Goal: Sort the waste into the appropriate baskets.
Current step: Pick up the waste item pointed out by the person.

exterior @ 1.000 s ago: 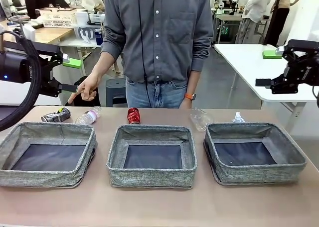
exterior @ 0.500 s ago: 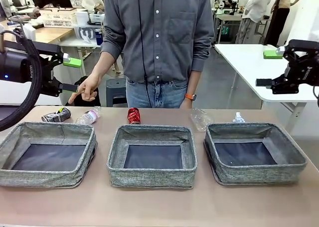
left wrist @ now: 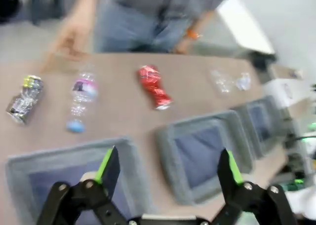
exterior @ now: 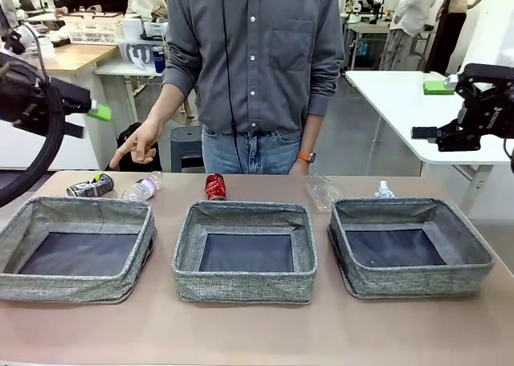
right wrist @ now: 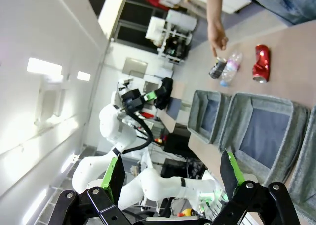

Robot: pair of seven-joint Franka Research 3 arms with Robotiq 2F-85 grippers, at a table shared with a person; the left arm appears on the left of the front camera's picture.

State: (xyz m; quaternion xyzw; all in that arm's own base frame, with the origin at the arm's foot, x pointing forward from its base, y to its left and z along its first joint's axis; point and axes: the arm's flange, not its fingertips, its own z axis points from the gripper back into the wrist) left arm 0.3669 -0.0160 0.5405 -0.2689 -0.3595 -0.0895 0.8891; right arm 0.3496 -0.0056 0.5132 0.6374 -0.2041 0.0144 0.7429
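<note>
Left claw hangs wide open and empty above the left basket. Right claw is equally spread, empty, and high off to the side. Behind the three empty baskets, on the table, lie a dark can, pink-labelled bottle, red can, clear bottle and small clear plastic item. Sorting seems unstarted; next, one claw probably must descend onto a piece, perhaps near the person's hand.

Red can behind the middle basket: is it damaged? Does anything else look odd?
Yes. The red can looks crushed and lies on its side. The clear bottle near the right basket looks crumpled too. The left basket sags somewhat at its walls. Nothing is spilled.
</note>
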